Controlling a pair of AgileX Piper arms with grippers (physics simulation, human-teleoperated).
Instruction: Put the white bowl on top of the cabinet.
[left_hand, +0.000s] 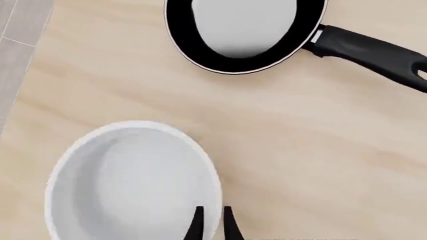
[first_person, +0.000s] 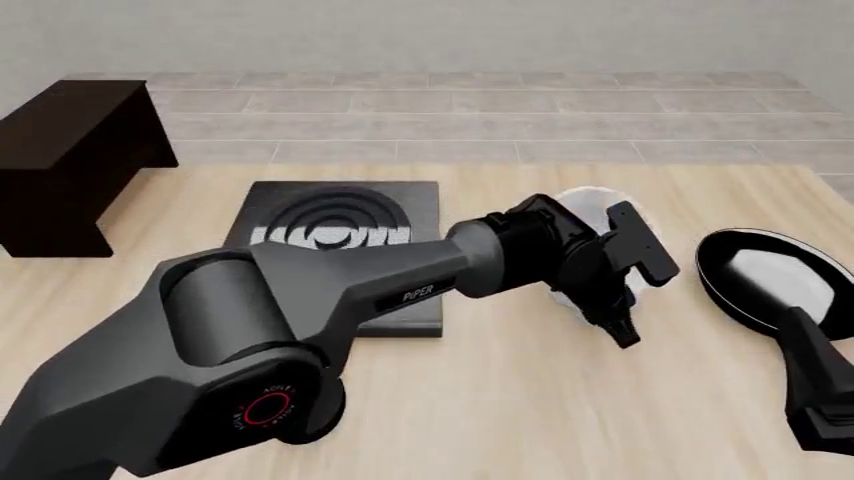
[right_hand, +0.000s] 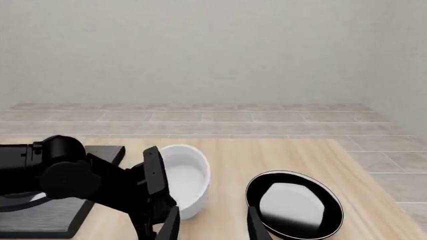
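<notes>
Left gripper (left_hand: 213, 224) narrowed onto the rim of the white bowl (left_hand: 137, 182), 1 finger inside, 1 outside; bowl tipped steeply to one side, round with no long axis, held up off the table (left_hand: 287, 150), left of the frying pan (left_hand: 245, 34), well apart from the cabinet (first_person: 67, 160).

left arm stretched forward and rightward, left claw (first_person: 617, 325) pointing down, fingers nearly closed, right claw (right_hand: 212, 222) parted
</notes>
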